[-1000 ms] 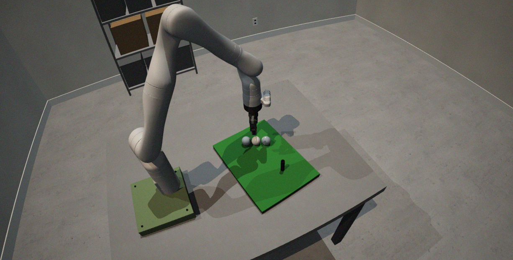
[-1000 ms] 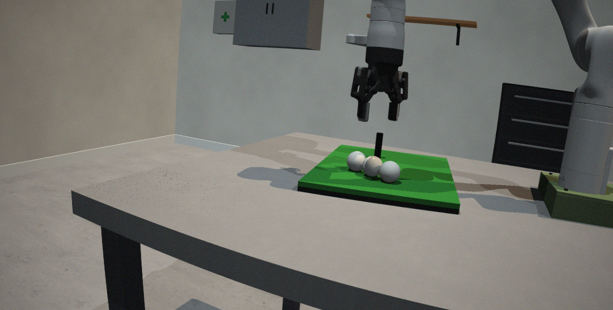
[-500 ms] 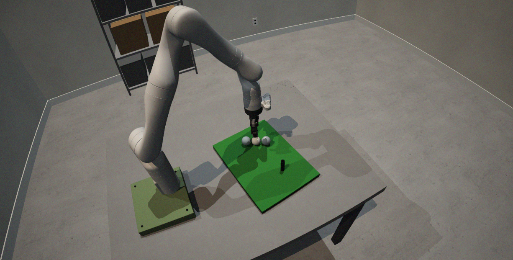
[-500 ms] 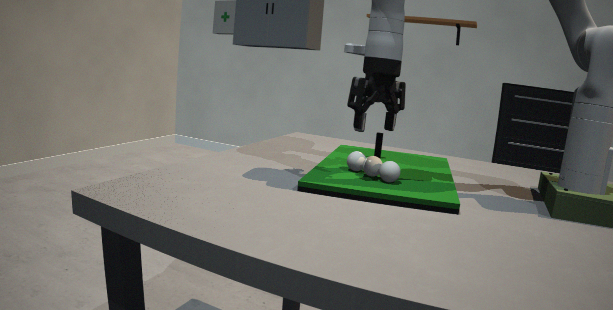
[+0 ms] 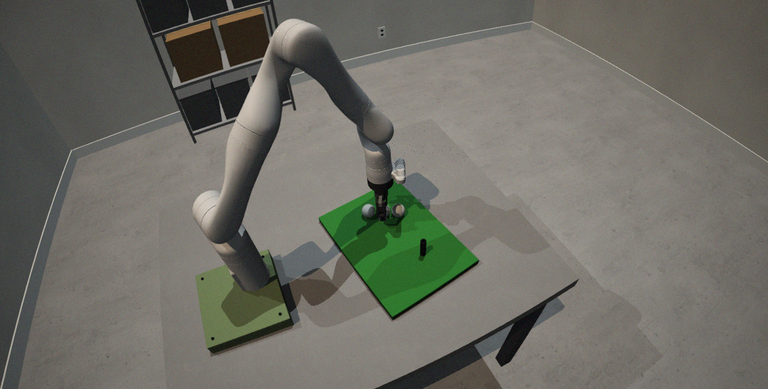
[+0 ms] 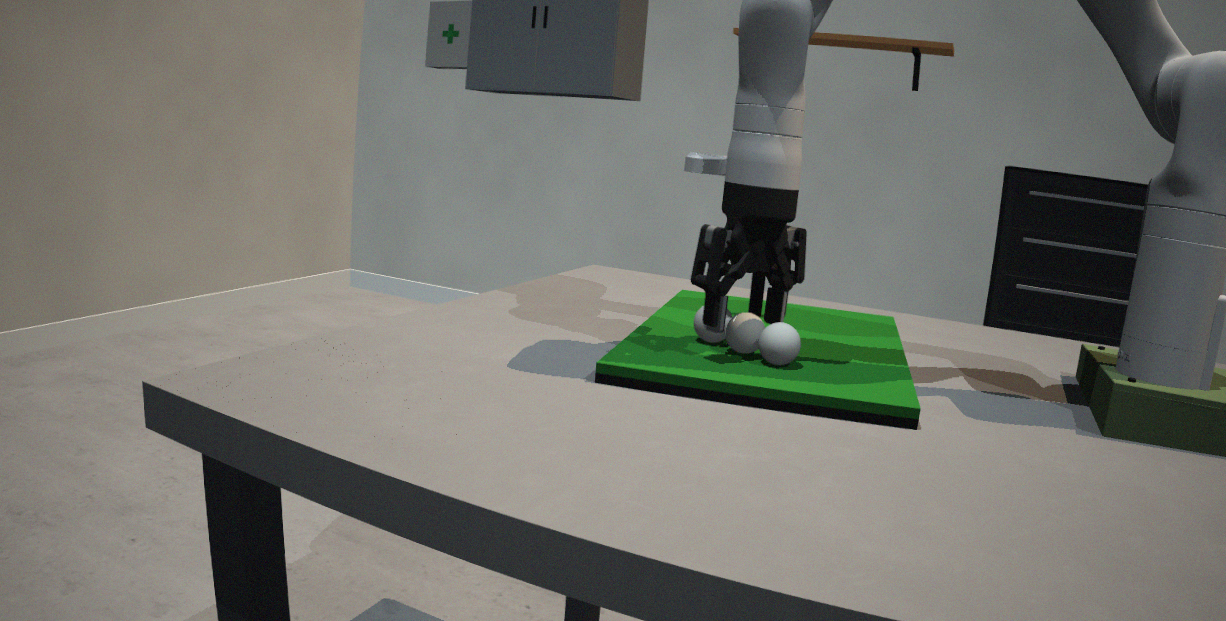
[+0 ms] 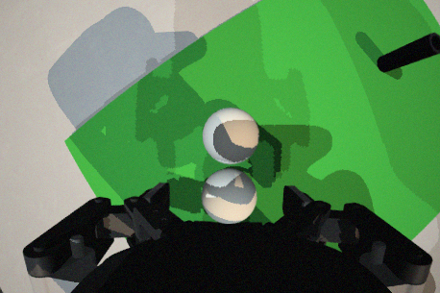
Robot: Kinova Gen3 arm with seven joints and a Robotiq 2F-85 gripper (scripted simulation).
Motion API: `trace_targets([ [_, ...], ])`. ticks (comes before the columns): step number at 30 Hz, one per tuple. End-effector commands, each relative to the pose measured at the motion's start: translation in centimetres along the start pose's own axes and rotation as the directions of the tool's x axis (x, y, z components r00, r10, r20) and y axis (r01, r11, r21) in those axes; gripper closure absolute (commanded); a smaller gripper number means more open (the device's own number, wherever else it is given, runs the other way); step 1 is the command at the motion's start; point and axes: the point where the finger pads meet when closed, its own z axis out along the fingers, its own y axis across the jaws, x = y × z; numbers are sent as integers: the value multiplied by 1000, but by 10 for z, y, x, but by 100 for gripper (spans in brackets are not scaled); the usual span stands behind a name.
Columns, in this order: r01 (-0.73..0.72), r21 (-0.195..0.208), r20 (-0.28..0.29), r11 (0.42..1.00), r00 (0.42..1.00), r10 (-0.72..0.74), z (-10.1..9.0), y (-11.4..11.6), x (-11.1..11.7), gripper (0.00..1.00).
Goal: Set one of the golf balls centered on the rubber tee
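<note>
Three white golf balls lie in a row on the green mat (image 5: 397,254). My gripper (image 6: 744,312) is open and lowered over the row, with one finger on each side of the middle ball (image 6: 744,331). The outer balls (image 6: 708,325) (image 6: 779,344) lie in front of and behind the gap between the fingers. In the top view the gripper (image 5: 382,214) hides the middle ball between the left ball (image 5: 368,210) and the right ball (image 5: 398,209). The wrist view shows the middle ball (image 7: 229,196) between the fingertips and another ball (image 7: 231,135) beyond it. The black rubber tee (image 5: 423,247) (image 7: 409,53) stands upright and empty further along the mat.
The mat lies on a grey table. The arm's green base plate (image 5: 242,300) sits at the table's left. A shelf rack (image 5: 207,37) stands at the back wall, away from the table.
</note>
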Motion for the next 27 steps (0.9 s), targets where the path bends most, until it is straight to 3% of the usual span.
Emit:
trace_targets([
  [1,-2,-11,10,1000,1000,2,9,4,-2,0],
  [13,-2,-11,10,1000,1000,2,9,4,-2,0],
  [14,-2,-11,10,1000,1000,2,9,4,-2,100],
  [27,-2,-11,10,1000,1000,2,9,4,-2,100],
])
